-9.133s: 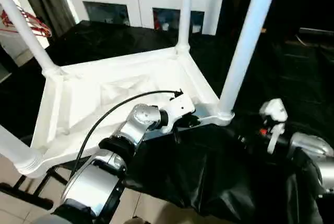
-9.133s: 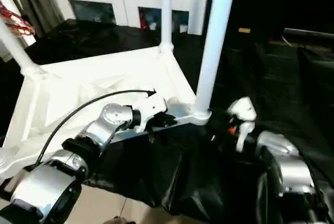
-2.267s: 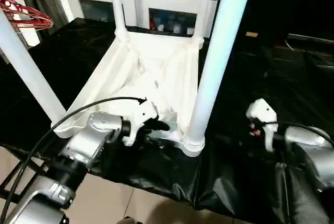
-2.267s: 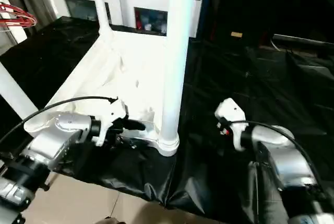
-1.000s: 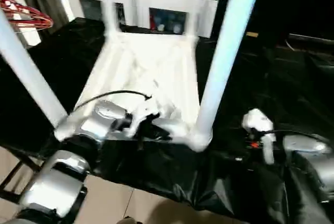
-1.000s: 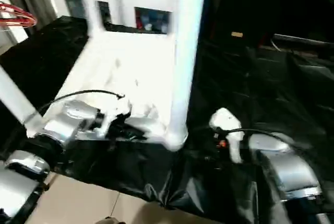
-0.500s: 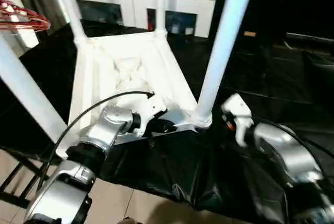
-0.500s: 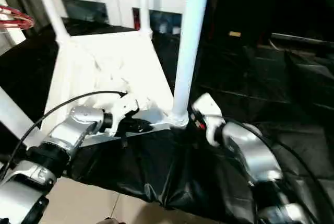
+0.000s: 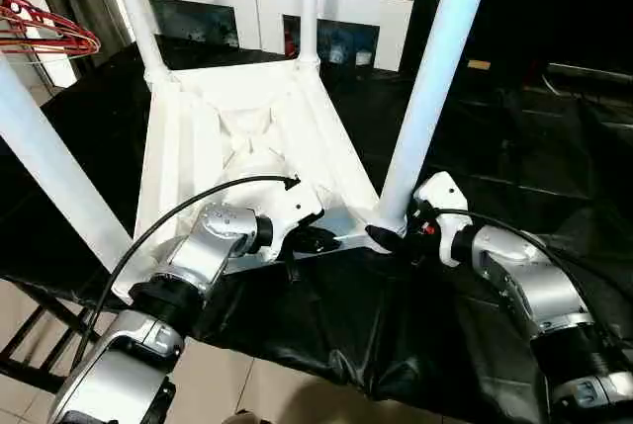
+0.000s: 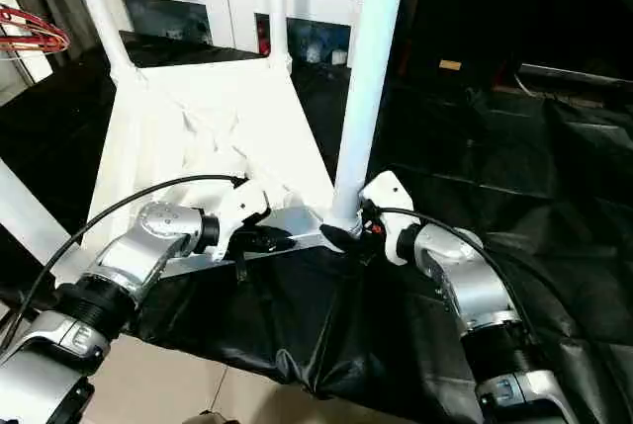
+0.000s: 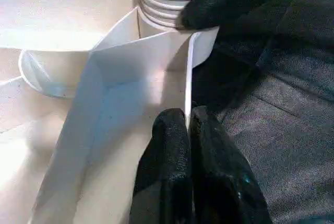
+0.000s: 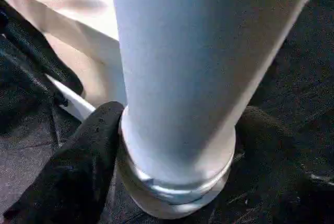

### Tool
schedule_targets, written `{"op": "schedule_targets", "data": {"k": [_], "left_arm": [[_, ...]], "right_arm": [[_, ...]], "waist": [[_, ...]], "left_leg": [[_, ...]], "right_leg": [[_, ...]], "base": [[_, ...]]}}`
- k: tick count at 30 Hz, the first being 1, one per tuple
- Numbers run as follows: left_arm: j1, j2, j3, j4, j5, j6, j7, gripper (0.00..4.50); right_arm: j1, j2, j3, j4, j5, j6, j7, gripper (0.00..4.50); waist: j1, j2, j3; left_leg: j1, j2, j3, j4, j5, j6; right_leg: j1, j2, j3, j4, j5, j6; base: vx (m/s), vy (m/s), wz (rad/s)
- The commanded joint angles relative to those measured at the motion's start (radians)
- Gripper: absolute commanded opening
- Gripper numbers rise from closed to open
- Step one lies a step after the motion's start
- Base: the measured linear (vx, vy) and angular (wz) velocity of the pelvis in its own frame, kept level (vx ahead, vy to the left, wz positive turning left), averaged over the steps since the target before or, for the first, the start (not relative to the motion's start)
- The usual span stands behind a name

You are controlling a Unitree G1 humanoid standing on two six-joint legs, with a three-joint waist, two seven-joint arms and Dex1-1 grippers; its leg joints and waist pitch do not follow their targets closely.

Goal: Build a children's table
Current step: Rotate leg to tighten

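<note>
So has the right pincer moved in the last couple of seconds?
Yes. The right pincer has come in across the black cloth to the near leg, its fingers now straddling the base.

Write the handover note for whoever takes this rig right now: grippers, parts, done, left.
Left gripper: shut on the tabletop's near rim.
Right gripper: one finger on each side of the nearest leg at its base, beside the corner socket; firm grip not confirmed.
Tabletop: upside down on the black cloth, near edge at the cloth's edge.
Done: all four legs stand in their corner sockets.
Left: check the nearest leg is fully seated, then turn the table upright.
</note>
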Motion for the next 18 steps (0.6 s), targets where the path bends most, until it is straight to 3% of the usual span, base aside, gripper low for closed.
{"op": "schedule_targets", "data": {"k": [1, 6, 13, 17, 18], "left_arm": [[0.021, -0.011, -0.006, -0.005, 0.002, 0.012, 0.005, 0.0], [0.016, -0.011, -0.003, 0.004, 0.008, 0.005, 0.007, 0.0], [-0.008, -0.037, 0.008, 0.042, 0.028, 0.006, 0.085, 0.0], [-0.052, -0.109, 0.03, 0.105, 0.049, 0.028, 0.225, 0.0], [-0.079, -0.156, 0.039, 0.142, 0.058, 0.043, 0.31, 0.0]], "right_arm": [[-0.017, 0.001, -0.012, 0.011, -0.008, -0.019, 0.002, 3.4], [-0.031, 0.009, -0.009, 0.041, -0.012, -0.041, -0.003, 3.02], [-0.027, 0.05, -0.008, 0.074, -0.023, -0.058, -0.062, 2.69], [-0.014, 0.139, -0.026, 0.105, -0.052, -0.028, -0.242, 2.67], [-0.014, 0.202, -0.046, 0.126, -0.061, 0.007, -0.357, 2.66]], "waist": [[0.001, -0.005, -0.069], [0.0, -0.005, -0.069], [-0.002, -0.006, -0.065], [-0.005, -0.004, -0.062], [-0.005, -0.003, -0.061]], "left_leg": [[0.016, 0.064, -0.033, -0.063, -0.171, 0.033], [0.015, 0.063, -0.033, -0.063, -0.172, 0.034], [0.016, 0.062, -0.033, -0.065, -0.197, 0.025], [0.023, 0.062, -0.035, -0.07, -0.233, 0.004], [0.024, 0.062, -0.036, -0.072, -0.243, -0.006]], "right_leg": [[0.044, -0.099, 0.057, -0.076, -0.148, -0.222], [0.045, -0.099, 0.057, -0.075, -0.141, -0.224], [0.044, -0.1, 0.058, -0.084, -0.206, -0.21], [0.035, -0.098, 0.058, -0.09, -0.266, -0.195], [0.036, -0.1, 0.058, -0.095, -0.288, -0.187]], "base": [[0.0, 0.0, 0.0], [0.0, 0.0, 0.0], [0.0, 0.0, 0.0], [0.0, 0.0, 0.0], [0.0, 0.0, 0.0]]}}
